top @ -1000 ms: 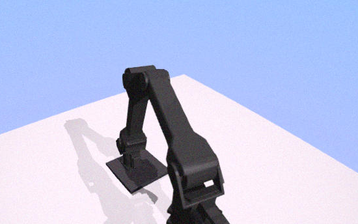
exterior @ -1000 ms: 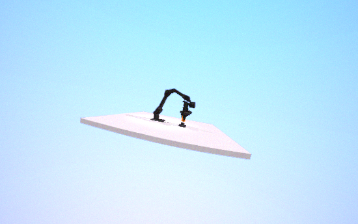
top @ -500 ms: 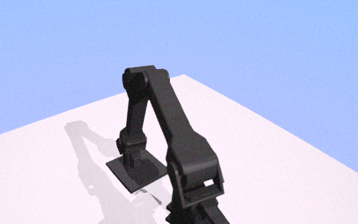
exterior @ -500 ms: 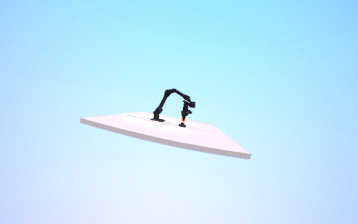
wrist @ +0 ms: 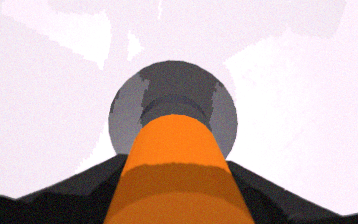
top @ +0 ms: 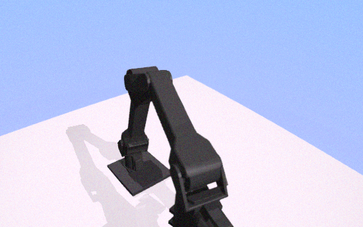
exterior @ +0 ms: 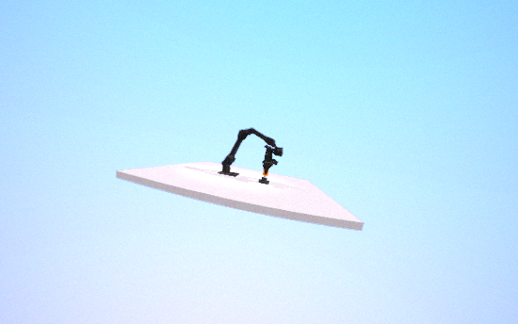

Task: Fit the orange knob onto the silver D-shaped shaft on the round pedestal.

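The orange knob (wrist: 172, 165) is pinched between the jaws of the gripper (wrist: 175, 210), its long axis running straight down toward the round pedestal (wrist: 125, 117), with its far end directly over the pedestal's centre. The shaft is hidden behind the knob, so whether the flats are lined up cannot be told, nor whether the knob has started onto it. The step in hand looks like the fitting itself: the next move likely calls for a small twist about the knob's axis, then a downward press. The table (exterior: 301, 202) spreads well beyond the pedestal.
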Robot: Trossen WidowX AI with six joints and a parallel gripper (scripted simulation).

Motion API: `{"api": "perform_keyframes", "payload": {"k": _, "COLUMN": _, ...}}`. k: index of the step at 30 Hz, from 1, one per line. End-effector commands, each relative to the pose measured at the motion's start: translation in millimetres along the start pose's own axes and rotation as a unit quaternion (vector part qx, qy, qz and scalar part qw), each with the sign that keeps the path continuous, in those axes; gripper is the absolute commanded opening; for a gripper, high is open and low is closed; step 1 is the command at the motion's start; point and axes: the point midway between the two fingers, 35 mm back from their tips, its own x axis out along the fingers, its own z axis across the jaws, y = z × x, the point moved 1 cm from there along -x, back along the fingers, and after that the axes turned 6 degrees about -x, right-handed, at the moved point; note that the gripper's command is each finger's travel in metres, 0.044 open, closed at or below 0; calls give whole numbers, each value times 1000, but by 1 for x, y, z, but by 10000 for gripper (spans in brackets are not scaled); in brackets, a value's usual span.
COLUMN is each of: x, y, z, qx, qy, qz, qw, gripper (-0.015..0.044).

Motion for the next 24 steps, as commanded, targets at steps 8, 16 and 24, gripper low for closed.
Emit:
{"api": "perform_keyframes", "payload": {"k": 8, "x": 2, "y": 1, "z": 0, "qx": 2, "qy": 0, "qz": 0, "qw": 1000, "gripper": 0}}
{"api": "perform_keyframes", "payload": {"k": 16, "x": 3, "y": 0, "z": 0, "qx": 2, "qy": 0, "qz": 0, "qw": 1000, "gripper": 0}}
{"api": "perform_keyframes", "payload": {"k": 24, "x": -2, "y": -1, "z": 0, "qx": 2, "qy": 0, "qz": 0, "qw": 1000, "gripper": 0}}
